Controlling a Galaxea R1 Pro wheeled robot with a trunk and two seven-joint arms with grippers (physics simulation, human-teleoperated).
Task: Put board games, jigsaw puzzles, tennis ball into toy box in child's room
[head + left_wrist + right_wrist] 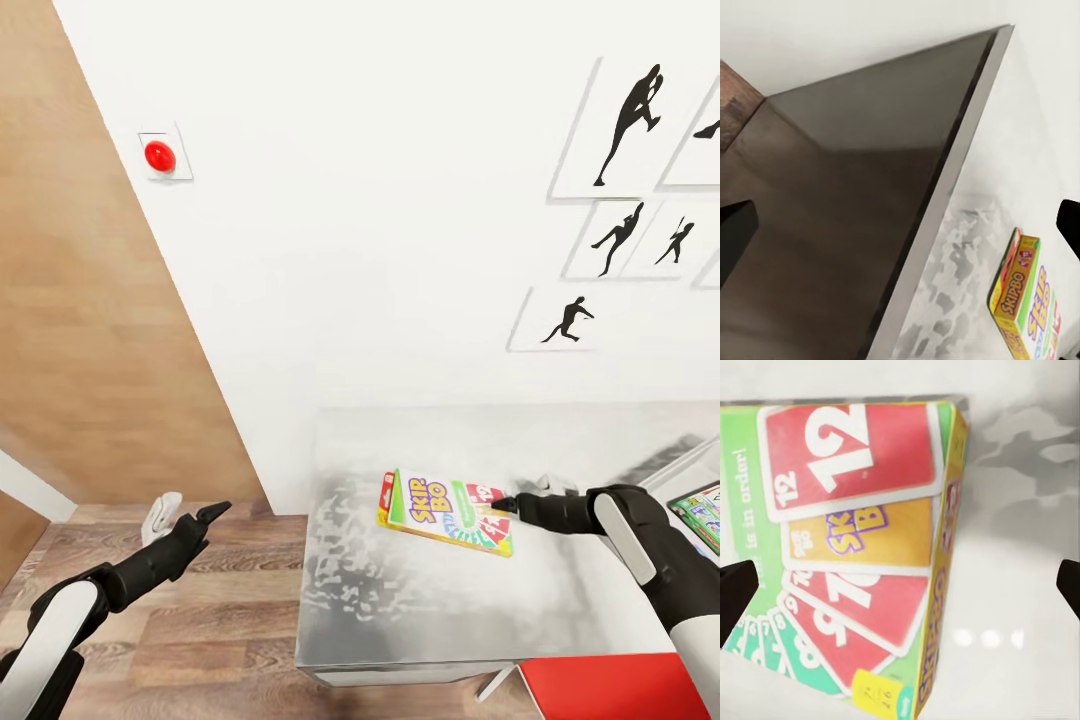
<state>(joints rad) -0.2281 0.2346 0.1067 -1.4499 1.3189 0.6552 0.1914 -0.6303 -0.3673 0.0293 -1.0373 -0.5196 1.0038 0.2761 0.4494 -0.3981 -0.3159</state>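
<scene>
From the head camera, the slim yellow-red-green Skip-Bo board game lies flat on the light grey table near the white wall, with the right gripper at its right edge, fingers apparently spread, and the left gripper parted over the wood floor well clear of the table. The left wrist camera shows the table's edge and the game's end, its finger tips apart. The right wrist camera looks down on the game's card print, dark fingertips wide apart on either side, gripping nothing.
</scene>
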